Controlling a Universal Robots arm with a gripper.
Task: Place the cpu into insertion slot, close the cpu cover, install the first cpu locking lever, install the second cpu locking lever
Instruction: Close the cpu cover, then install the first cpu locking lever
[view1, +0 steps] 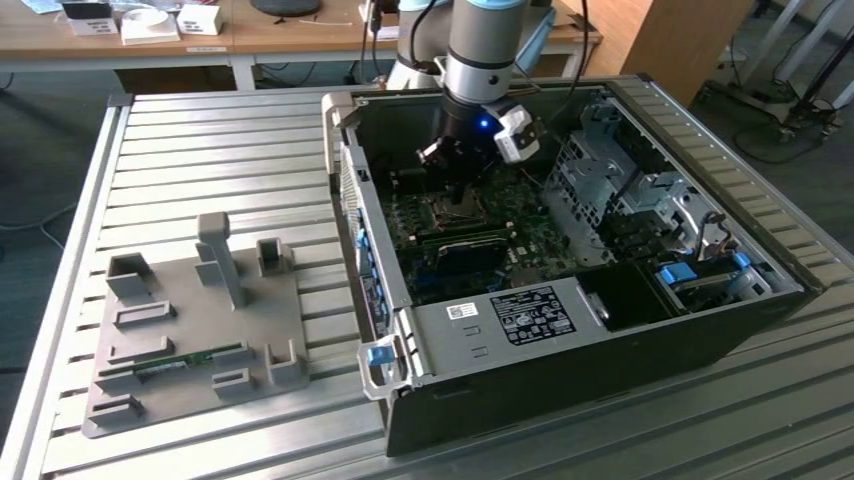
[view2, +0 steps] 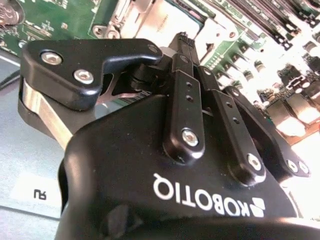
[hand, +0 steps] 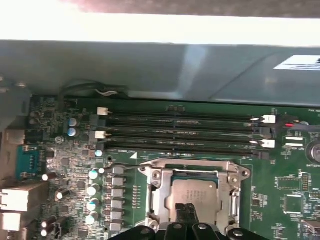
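Pinched shut with nothing between them, the jaws of the gripper (view2: 184, 38) hover at or on the silvery top of the cpu (hand: 192, 195), which lies in the insertion slot (hand: 229, 195) on the green board (hand: 280, 175), so any push should probably go straight down, lightly, keeping it square.

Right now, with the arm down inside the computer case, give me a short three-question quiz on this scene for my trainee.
1. True or false: the cpu cover lies shut over the cpu.
2. The gripper is nearest: A the cpu, B the memory slots, C the grey tray.
3. Are its fingers open or shut?
Key: 1 true; 2 A; 3 shut.
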